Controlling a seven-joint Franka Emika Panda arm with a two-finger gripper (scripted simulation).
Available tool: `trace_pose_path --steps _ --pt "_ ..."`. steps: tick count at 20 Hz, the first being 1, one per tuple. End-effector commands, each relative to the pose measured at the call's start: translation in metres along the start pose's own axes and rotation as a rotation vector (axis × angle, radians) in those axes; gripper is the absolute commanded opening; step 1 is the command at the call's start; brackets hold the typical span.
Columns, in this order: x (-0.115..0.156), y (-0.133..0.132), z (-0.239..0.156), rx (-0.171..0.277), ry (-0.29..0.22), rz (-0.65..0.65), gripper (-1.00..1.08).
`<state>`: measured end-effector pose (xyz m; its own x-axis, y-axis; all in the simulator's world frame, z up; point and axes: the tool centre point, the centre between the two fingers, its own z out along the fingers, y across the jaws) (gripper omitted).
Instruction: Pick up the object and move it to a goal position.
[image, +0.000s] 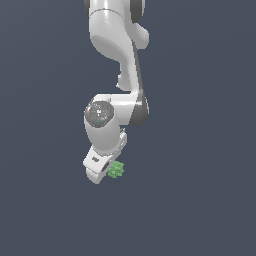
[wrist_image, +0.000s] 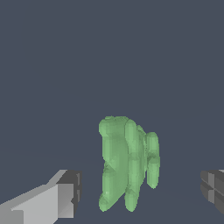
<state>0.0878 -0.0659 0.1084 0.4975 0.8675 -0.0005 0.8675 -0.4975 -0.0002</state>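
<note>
The object (image: 116, 169) is a small light-green lumpy clump with knobbly bumps, lying on the dark grey floor just at the exterior view's right of the white gripper head. In the wrist view the object (wrist_image: 128, 162) fills the space between my two fingers, with a gap on each side. One grey fingertip (wrist_image: 68, 192) and the other dark fingertip (wrist_image: 213, 188) stand well apart. My gripper (wrist_image: 140, 192) is open around the clump and does not touch it. In the exterior view the fingers are hidden behind the hand (image: 100, 165).
The white arm (image: 115, 60) comes down from the top of the exterior view. Plain dark grey floor (image: 200, 200) lies all around; no other objects show.
</note>
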Motion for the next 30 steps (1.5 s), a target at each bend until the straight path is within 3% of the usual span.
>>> trace_pose_path --steps 1,12,18,19,30 --pt "0.000 0.000 0.000 0.000 0.000 0.000 1.00" --pt "0.000 -0.001 0.047 0.000 0.000 -0.005 1.00" --pt "0.000 0.000 0.050 0.000 0.000 -0.004 1.00" --pt "0.000 0.000 0.050 0.000 0.000 -0.004 -1.00" --pt "0.000 0.000 0.050 0.000 0.000 -0.004 -1.00"
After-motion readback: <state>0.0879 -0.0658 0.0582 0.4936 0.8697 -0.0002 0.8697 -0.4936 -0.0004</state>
